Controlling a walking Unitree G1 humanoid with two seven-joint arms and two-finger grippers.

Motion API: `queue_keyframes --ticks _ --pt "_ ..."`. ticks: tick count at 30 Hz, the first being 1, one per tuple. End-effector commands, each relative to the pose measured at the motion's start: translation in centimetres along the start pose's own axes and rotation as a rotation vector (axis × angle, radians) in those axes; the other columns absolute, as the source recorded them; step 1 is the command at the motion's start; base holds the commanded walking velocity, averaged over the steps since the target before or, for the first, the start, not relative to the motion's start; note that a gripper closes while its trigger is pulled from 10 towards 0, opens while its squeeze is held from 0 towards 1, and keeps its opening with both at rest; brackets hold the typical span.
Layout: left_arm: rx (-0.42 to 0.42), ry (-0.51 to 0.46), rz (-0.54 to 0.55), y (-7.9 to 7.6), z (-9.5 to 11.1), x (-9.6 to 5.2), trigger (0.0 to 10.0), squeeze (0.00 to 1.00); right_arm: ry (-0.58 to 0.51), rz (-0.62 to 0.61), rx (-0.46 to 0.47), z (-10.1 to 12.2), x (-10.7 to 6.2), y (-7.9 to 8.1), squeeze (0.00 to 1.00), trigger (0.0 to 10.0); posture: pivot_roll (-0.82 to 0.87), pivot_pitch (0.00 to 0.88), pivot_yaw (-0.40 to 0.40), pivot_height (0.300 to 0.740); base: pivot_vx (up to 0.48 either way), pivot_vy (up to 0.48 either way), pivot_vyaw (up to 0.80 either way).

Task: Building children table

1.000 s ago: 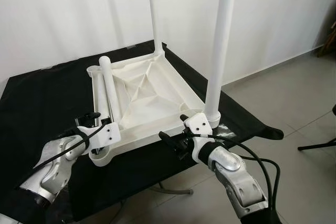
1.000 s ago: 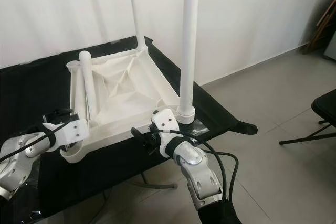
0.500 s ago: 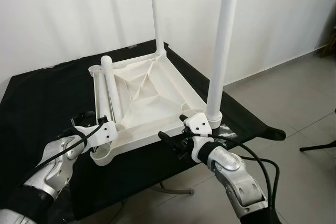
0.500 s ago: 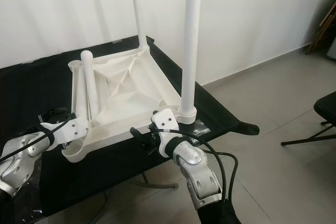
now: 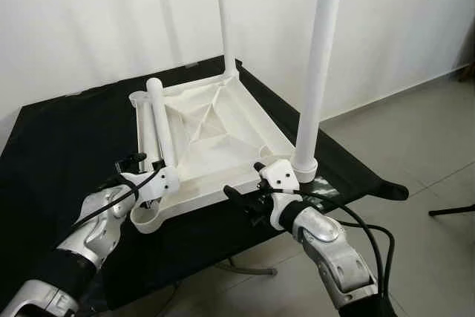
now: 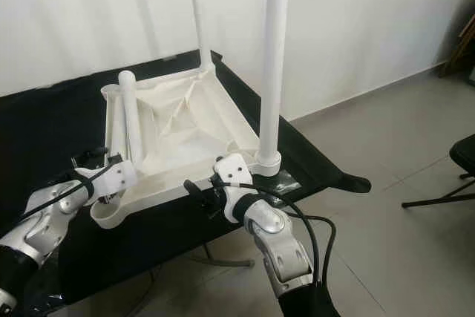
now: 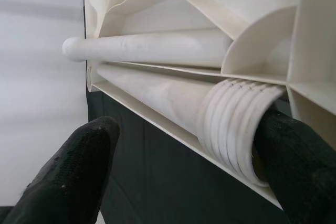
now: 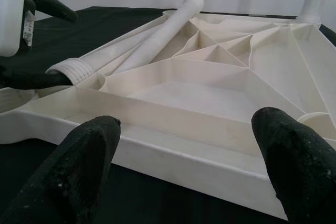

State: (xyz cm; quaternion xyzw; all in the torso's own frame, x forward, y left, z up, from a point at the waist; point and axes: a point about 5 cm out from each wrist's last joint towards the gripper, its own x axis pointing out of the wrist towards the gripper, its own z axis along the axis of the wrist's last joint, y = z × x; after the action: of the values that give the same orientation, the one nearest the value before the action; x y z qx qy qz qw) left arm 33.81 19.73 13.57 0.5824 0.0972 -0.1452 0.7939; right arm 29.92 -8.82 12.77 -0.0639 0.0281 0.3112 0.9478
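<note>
On the black-draped counter (image 5: 59, 139) the white ribbed plastic tabletop (image 5: 215, 135) is laid upside down, underside up. Two long white plastic legs are seen standing upright in corner sockets — the near-right leg (image 5: 318, 72) and the far leg (image 5: 225, 12) at the back corner. Two more loose white legs (image 5: 159, 120) are lying side by side along the left edge of the tabletop, not yet fitted; the threaded end (image 7: 236, 129) of one is pointed toward the near-left round socket (image 5: 148, 217), which is seen empty. The far-left socket (image 5: 139, 98) also appears unfilled.

The left gripper (image 5: 141, 176) is placed at the threaded end of the lying leg; in the left wrist view one finger is seen touching that end while the other stands apart beside it, so the leg is not clamped — the gripper is spread. The right gripper (image 5: 245, 197) is held at the near edge of the tabletop, just beside the base of the near-right leg, fingers spread wide and nothing grasped.

Progress is judged at roughly half: two legs mounted, two left to be lifted, stood up and screwed in, then the table to be turned over.
</note>
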Motion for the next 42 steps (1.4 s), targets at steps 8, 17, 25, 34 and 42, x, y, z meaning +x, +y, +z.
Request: queue_keyframes --ticks 8,17,25,34,42 --pt "0.048 0.07 0.034 -0.9 0.0 1.4 10.0 0.0 0.011 0.007 -0.001 0.0 0.2 0.2 0.0 10.0 -0.1 0.0 0.074 0.74 0.0 0.0 0.0" --pt "0.016 0.083 0.077 -1.3 0.8 2.5 0.0 0.0 0.017 0.003 -0.006 -0.1 0.2 0.0 0.0 10.0 -0.13 0.0 0.075 0.74 0.0 0.0 0.0" --pt "0.01 0.072 0.082 -1.8 1.1 2.9 0.0 0.0 0.019 -0.002 -0.011 -0.1 0.2 0.0 0.0 10.0 -0.13 0.0 0.074 0.74 0.0 0.0 0.0" --pt "-0.013 0.009 0.081 -1.7 1.4 3.1 0.0 0.0 0.021 0.0 -0.005 -0.2 0.3 0.0 0.0 10.0 -0.12 0.0 0.076 0.74 0.0 0.0 0.0" --pt "0.024 -0.088 0.011 -1.3 0.7 1.6 0.0 0.0 0.015 -0.002 0.001 -0.2 0.3 0.2 0.0 10.0 -0.12 0.0 0.083 0.74 0.0 0.0 0.0"
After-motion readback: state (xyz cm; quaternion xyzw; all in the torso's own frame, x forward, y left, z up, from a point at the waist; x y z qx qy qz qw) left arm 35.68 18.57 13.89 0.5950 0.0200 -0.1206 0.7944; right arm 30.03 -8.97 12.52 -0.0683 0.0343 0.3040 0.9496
